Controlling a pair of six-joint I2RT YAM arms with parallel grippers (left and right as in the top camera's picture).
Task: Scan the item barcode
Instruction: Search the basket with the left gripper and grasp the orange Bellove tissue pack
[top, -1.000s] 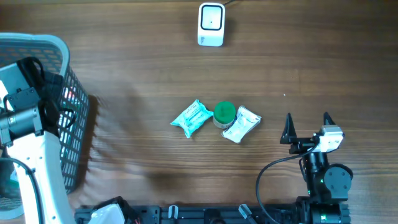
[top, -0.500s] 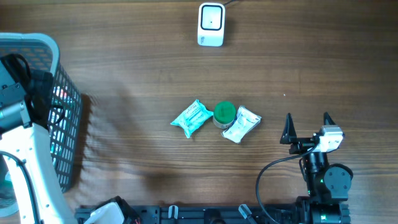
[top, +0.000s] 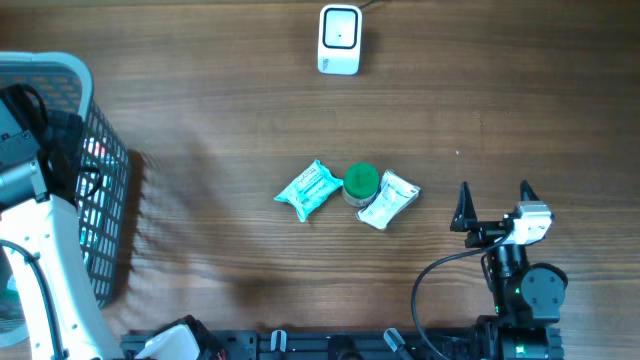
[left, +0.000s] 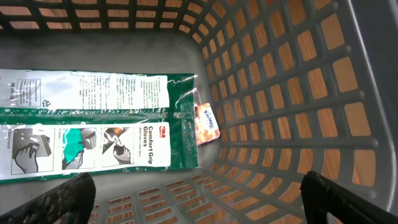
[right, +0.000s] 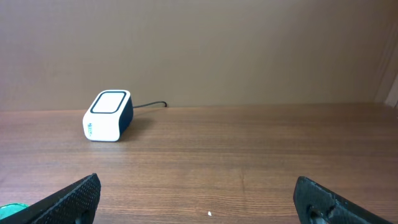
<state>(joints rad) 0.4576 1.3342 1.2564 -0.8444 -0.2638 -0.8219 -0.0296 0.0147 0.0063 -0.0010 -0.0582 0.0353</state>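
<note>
- Left claw (left: 205, 199) is spread wide and holds nothing; its two dark tips show at the bottom corners of the wrist view, apart from everything.
- It hangs inside the basket (left: 298, 93), above a flat glove packet (left: 87, 127) lying on the floor, with a small orange packet (left: 207, 123) touching the packet's right end, up by the wall.
- Right claw (top: 495, 195) is also wide and empty, low over the near right of the table (top: 200, 120) and facing the scanner (top: 339, 40) at the far edge.
- My read is that the goods to scan are the three in a tight row mid-table, well apart from both claws: a teal packet (top: 309, 189), a jar (top: 361, 181) with a green lid, and a white packet (top: 388, 200).
- The jar touches the white packet and sits just beside the teal one, so reaching for one could nudge the others.
- Both packets look light, soft and crinkly, with slick wrap that gives under the tips, so I would pinch across the narrow middle, firmly but not crushing.
- The jar looks stiff and round, so it may slip or roll; it is best taken across its sides below the lid.
- No barcode is readable from here, so which face to leave uncovered I cannot tell.
</note>
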